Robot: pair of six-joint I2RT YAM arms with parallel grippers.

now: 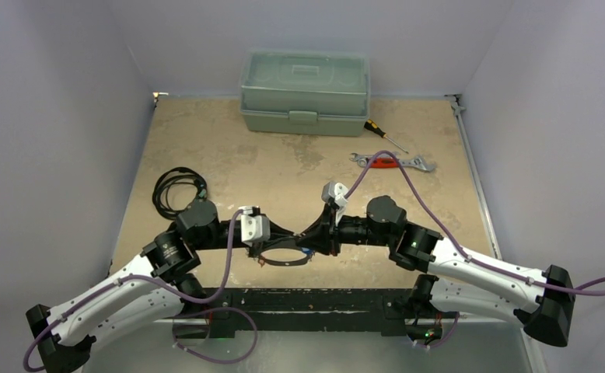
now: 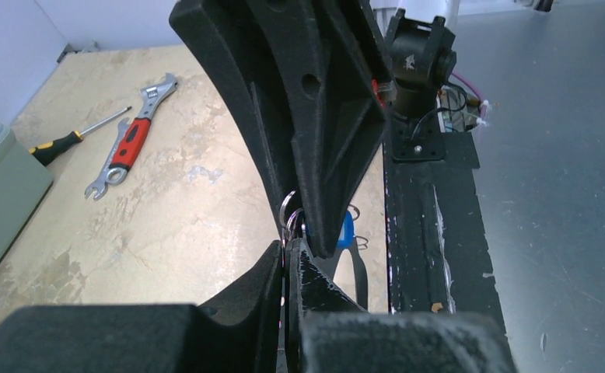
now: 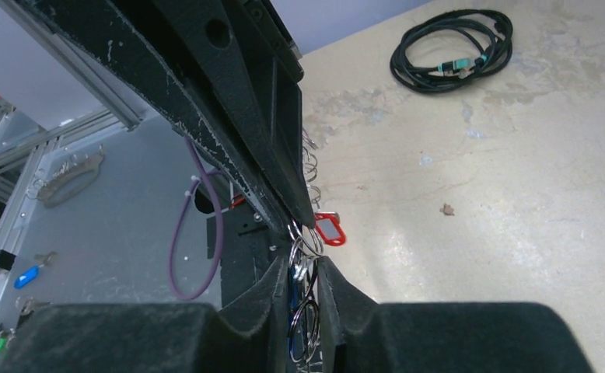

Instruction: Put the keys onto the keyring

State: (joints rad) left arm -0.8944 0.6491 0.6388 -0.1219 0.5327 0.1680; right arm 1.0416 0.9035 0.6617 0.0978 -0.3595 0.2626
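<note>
1. The left gripper (image 2: 286, 260) has its black pads pressed together. In the left wrist view thin silver wire rises straight out of the seam, so it is clamped on a small thin silver wire ring (image 1: 282, 264).
2. From above, the keyring shows as a dark, band-like oval loop hanging just under the two meeting grippers, over the near edge of the worn beige table (image 1: 229, 155). Its upper part is hidden behind the black fingers.
3. The right gripper (image 3: 303, 280) has its jaws a narrow slit apart, with a cluster of small silver rings and metal pieces in the gap. Whether the pads pinch them or only flank them I cannot tell.
4. Of the small silver keys, only the plastic tags read clearly. The blue tag (image 2: 347, 231) peeks out behind the right gripper's fingertip, partly covered. The red tag (image 3: 328, 229) sits just beside the left gripper's tip. The key blades are too small and crowded to separate.
5. Both wrist views are largely blocked by the opposite gripper's black fingers.
6. Well apart from the grippers lie a coiled black cable (image 3: 451, 50), a red-handled silver wrench (image 2: 132, 140) and a yellow-and-black-handled screwdriver (image 2: 70, 142). A pale green plastic box (image 1: 305, 92) stands at the far wall
</note>
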